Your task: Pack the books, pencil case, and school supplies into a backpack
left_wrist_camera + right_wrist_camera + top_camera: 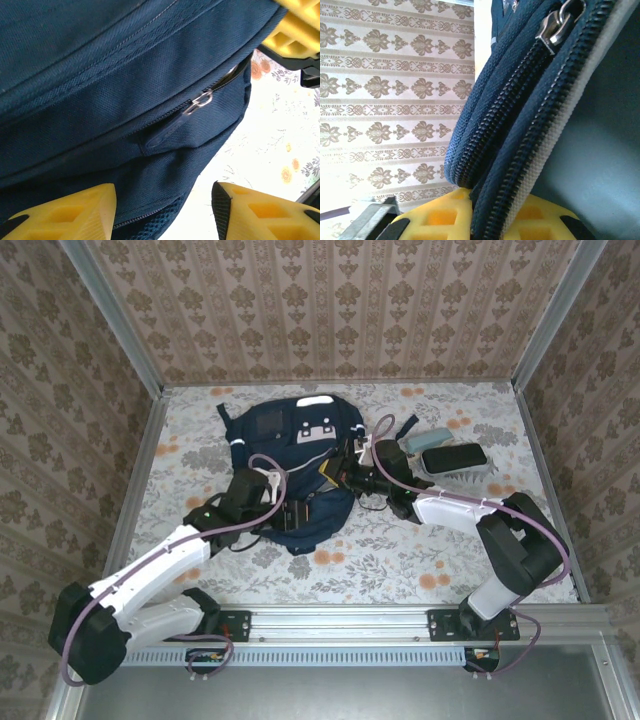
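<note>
The navy backpack lies flat in the middle of the table, front pocket up. My left gripper is at its near edge and stands open. In the left wrist view its yellow fingers straddle the backpack's fabric below a zipper pull, gripping nothing. My right gripper is at the bag's right side. In the right wrist view it is shut on the backpack's zippered edge, holding it lifted, with a metal slider higher up. A dark pencil case lies to the right. The books are out of view.
A pale teal case lies beside the dark one at the right. Dark straps trail from the bag's right side. Patterned walls enclose the floral table on three sides, and the arm bases sit on a rail at the near edge.
</note>
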